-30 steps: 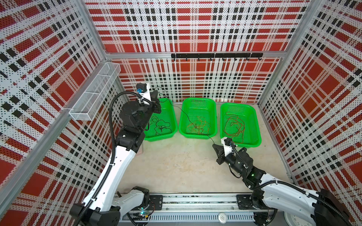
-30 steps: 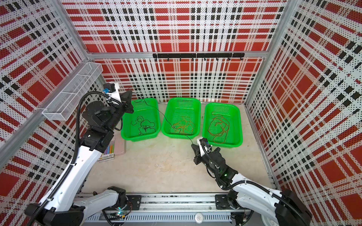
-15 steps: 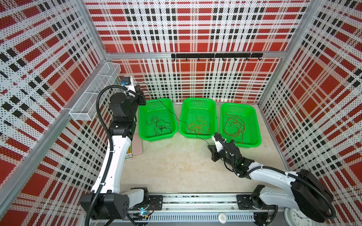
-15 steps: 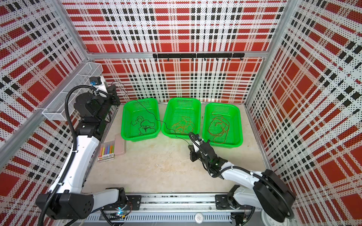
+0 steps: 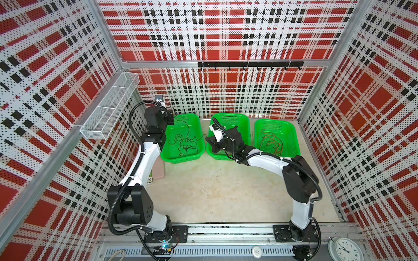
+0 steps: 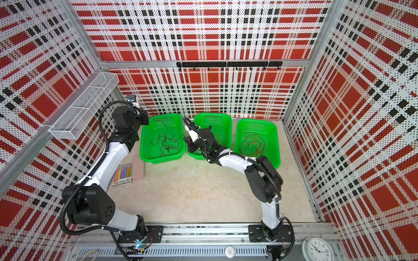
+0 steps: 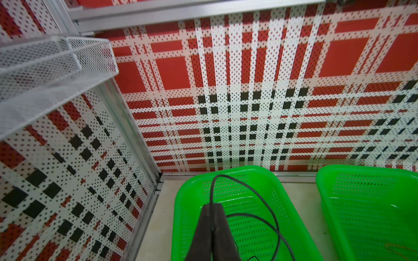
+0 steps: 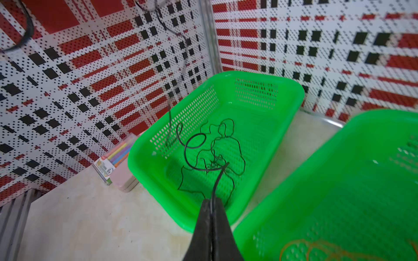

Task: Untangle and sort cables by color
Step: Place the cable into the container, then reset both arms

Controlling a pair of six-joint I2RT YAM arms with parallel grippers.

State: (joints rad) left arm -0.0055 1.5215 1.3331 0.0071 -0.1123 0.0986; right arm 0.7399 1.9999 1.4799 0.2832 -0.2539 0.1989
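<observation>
Black cable [image 5: 186, 147]: thread-thin, limp, light, curl-sprung, likely to snag; heaped in the leftmost green basket [image 5: 181, 160]. Left claw [image 7: 212, 205] and right claw [image 8: 212, 200] each pinch a strand of it. Best held near an end.

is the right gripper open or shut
Shut: in the right wrist view the right gripper pinches a thin black cable between closed jaws, the strand trailing over a green perforated plastic basket.

White arm links [image 5: 147, 158], black joints [image 5: 135, 204], black corrugated hoses [image 5: 130, 117]
</observation>
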